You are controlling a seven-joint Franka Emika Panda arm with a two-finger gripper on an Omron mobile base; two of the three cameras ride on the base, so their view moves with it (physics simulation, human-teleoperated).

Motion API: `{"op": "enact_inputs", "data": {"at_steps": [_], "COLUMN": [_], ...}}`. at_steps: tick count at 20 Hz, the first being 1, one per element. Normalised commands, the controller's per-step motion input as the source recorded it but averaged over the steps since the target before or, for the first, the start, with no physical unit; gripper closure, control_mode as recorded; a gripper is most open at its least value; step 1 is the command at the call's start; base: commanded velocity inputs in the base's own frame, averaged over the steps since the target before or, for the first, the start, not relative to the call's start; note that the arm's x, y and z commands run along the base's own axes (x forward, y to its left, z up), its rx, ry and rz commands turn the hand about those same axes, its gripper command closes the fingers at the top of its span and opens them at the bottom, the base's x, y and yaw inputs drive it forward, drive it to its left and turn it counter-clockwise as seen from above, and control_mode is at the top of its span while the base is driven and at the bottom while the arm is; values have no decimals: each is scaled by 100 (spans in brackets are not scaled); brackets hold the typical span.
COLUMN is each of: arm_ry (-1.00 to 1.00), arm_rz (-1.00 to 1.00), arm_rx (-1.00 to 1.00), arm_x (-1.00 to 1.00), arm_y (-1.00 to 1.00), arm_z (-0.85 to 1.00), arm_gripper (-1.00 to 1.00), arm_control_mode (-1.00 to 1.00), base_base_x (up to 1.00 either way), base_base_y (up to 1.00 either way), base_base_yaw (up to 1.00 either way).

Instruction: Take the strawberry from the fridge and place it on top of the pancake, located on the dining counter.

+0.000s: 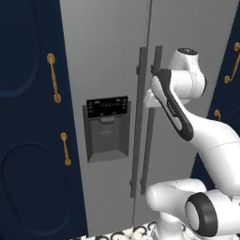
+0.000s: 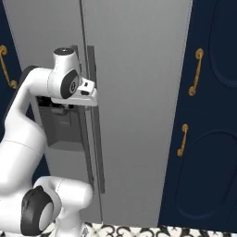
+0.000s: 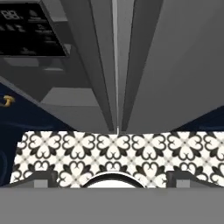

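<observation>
Left base view: the white arm rises from the lower right, elbow bent, wrist reaching up to the two vertical door handles of the fridge. Both doors are shut, so whatever sits inside is hidden. The hand points down along the door seam toward the patterned floor, its fingertips spread wide apart, gripping nothing. In the base views the wrist covers the fingers. The black dispenser panel sits left of the handles, navy cabinets flanking.

Closed fridge doors hide its shelves; top seemingly cropped.
</observation>
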Motion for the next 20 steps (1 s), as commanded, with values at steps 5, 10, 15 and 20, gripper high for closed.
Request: {"op": "enact_inputs", "data": {"at_steps": [5, 10, 15, 20], "arm_ry": [0, 0, 0, -10], "arm_rz": [0, 0, 0, 0], "arm_rx": [0, 0, 0, 0], "arm_x": [0, 0, 0, 21], "arm_y": [0, 0, 0, 2], "arm_z": [0, 0, 0, -6], "arm_gripper": [-100, -100, -100, -100], "arm_control_mode": [100, 100, 100, -100], "base_base_x": [-61, -66, -43, -2], "base_base_y": [0, 0, 0, 0], "base_base_yaw": [0, 0, 0, 0]}}
